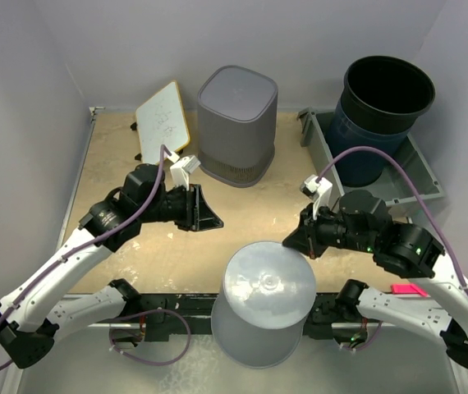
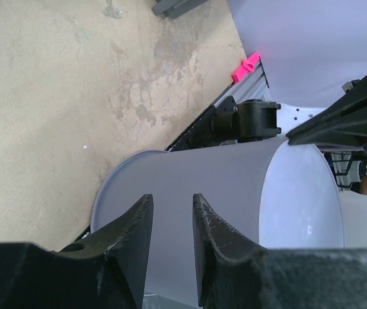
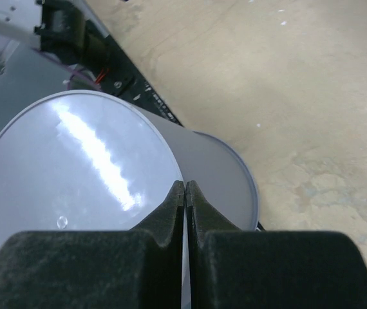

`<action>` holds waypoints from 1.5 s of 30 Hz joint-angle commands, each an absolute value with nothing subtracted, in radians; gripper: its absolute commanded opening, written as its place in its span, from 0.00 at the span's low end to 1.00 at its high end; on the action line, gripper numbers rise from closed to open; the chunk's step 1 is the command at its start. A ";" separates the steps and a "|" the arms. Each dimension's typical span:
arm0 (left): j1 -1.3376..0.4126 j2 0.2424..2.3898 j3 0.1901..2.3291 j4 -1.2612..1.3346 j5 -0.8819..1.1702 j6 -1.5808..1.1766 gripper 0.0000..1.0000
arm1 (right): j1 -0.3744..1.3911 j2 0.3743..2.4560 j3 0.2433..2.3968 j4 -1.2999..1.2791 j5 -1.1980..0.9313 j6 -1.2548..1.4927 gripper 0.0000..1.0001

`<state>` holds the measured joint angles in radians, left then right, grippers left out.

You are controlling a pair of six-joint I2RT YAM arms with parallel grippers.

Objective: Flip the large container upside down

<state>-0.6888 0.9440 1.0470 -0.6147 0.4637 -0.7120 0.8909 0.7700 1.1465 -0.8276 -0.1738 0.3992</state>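
Risk of knocking inverted large container (image 1: 263,308) off table (image 1: 119,164) edge; right claw (image 3: 185,192) shut, empty; left claw (image 2: 172,203) part-open, empty.

I read the large container (image 1: 265,305) at the table's near edge as smooth pale plastic, its base glossy with glare. The table (image 1: 111,164) top looks matt, blotchy tan. The left gripper (image 2: 172,212) and right gripper (image 3: 185,190) show black, grainy fingers.

This looks like a robotics lab test cell: plain pale walls (image 1: 29,82) box in the scuffed tan table (image 1: 119,172), and two cabled robot arms (image 1: 61,263) are bolted along the table's near edge.
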 commanded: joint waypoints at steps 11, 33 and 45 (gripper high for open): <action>-0.692 0.956 1.103 -0.584 0.454 -0.676 0.28 | 0.891 0.708 1.138 -1.069 0.161 0.524 0.00; -0.691 0.861 1.335 -0.787 0.126 -0.638 0.25 | 0.891 0.760 1.112 -0.927 0.017 0.522 0.00; -0.692 0.893 1.286 -0.730 0.185 -0.639 0.24 | 0.892 0.775 1.131 -1.091 0.331 0.707 0.00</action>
